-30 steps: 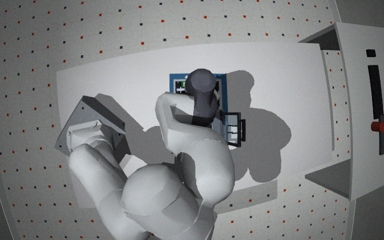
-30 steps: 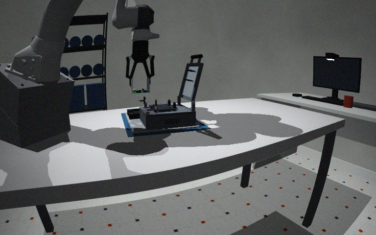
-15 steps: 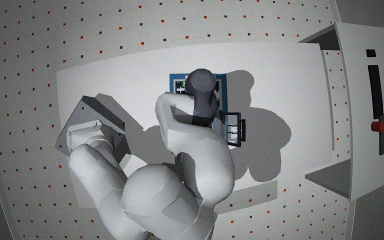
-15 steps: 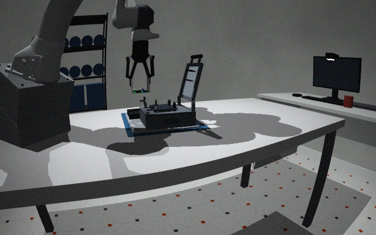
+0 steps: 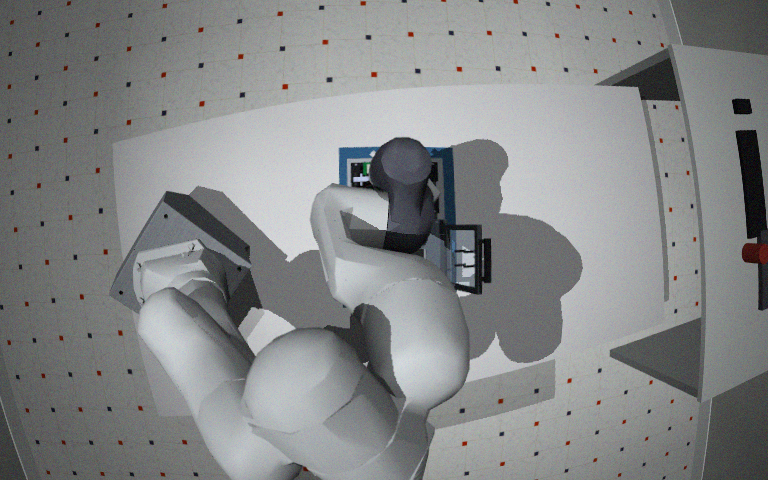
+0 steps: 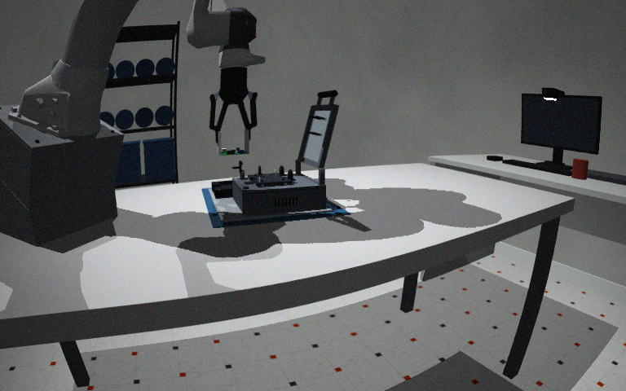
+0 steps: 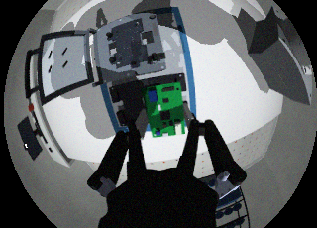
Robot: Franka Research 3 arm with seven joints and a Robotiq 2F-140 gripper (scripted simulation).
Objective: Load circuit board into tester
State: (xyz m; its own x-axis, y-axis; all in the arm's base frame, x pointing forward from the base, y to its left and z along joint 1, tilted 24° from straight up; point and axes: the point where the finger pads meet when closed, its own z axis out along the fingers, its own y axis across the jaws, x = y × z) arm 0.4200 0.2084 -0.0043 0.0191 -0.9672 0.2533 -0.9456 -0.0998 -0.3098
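Note:
The green circuit board (image 6: pixel 231 152) (image 7: pixel 170 101) is held roughly level, component side up, in the air. My gripper (image 6: pixel 233 147) (image 7: pixel 164 112) is shut on it, one finger at each side edge. White parts show at the board's near edge in the wrist view. The grey tester (image 6: pixel 282 199) (image 7: pixel 105 64) stands beside and below the board, with several dark posts on top; I cannot tell which post is the lone one. Its lid (image 5: pixel 478 255) (image 6: pixel 328 136) (image 7: pixel 89 57) stands open. The dark tray (image 6: pixel 221 190) lies beside the tester, below the board. The arm hides most of this in the top view.
A blue-edged mat (image 5: pixel 449 196) (image 6: pixel 212 213) (image 7: pixel 189 55) lies under tester and tray. The arm's grey base block (image 6: pixel 55 184) (image 7: pixel 279 64) stands on the table. A side desk carries a monitor (image 6: pixel 560 123) and a red cup (image 5: pixel 755 253) (image 6: pixel 579 168). A shelf stands behind.

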